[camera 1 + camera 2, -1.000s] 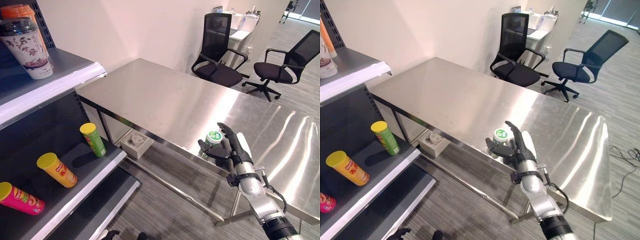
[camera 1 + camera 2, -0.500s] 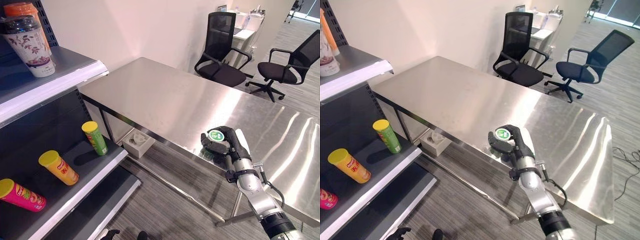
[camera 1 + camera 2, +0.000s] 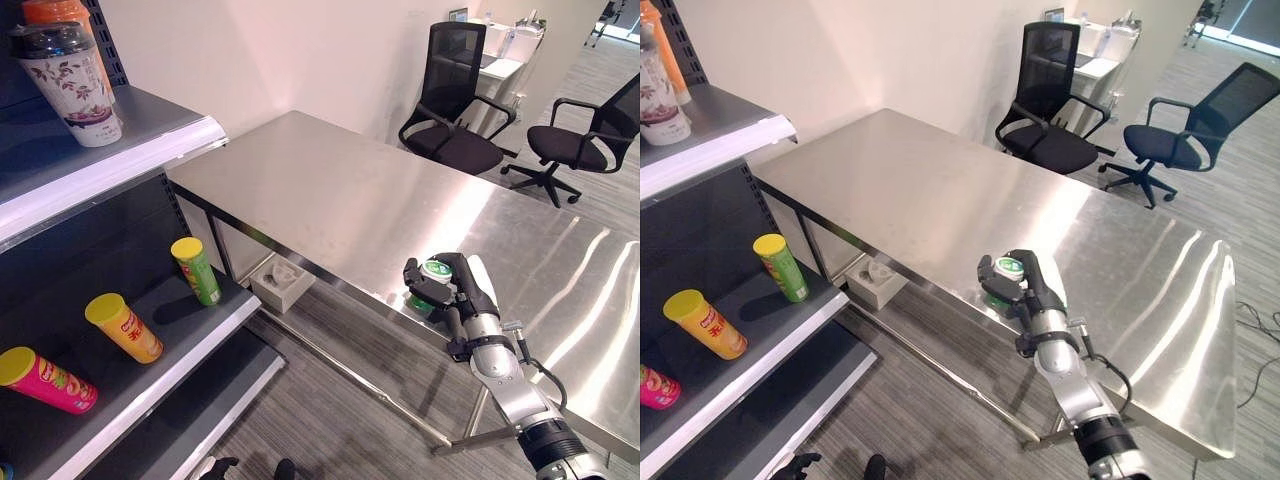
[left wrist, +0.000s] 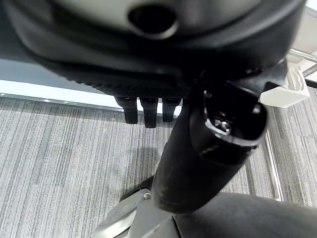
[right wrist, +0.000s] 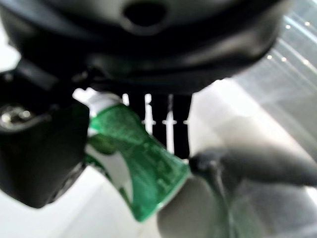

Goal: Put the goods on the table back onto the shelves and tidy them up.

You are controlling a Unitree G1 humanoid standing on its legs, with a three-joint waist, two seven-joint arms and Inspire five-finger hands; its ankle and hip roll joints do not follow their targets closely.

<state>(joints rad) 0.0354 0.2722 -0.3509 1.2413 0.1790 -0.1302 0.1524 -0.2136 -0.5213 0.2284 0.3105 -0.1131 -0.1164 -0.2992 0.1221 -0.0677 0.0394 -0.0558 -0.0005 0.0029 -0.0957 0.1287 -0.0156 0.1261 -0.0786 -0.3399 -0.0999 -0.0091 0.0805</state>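
Gripping a green-and-white cup (image 3: 432,281) in the right hand (image 3: 462,290), fingers and thumb curled round it, at the near edge of the steel table (image 3: 350,195). Right wrist view confirms: green cup wall (image 5: 138,158) sits between the thumb and the finger row, table sheen past it. Can't tell from the head views whether the cup base touches the table or is just above it.

Left wrist view adds what the head views lack: left hand (image 4: 148,106) over grey carpet (image 4: 59,148), short fingertips pointing down, holding nothing, with a white shelf edge behind them. Fingers look relaxed, not clenched.

Left eye view shows more of the shelving (image 3: 110,160) on the robot's left: a floral cup (image 3: 72,80) on the upper shelf; a green tube (image 3: 196,270), an orange tube (image 3: 124,327) and a pink tube (image 3: 45,380) on the lower shelf, all yellow-lidded and standing upright.

Room: two black office chairs (image 3: 455,95) beyond the table, a white box (image 3: 280,283) on the floor under it.

Cup is well apart from the shelving.
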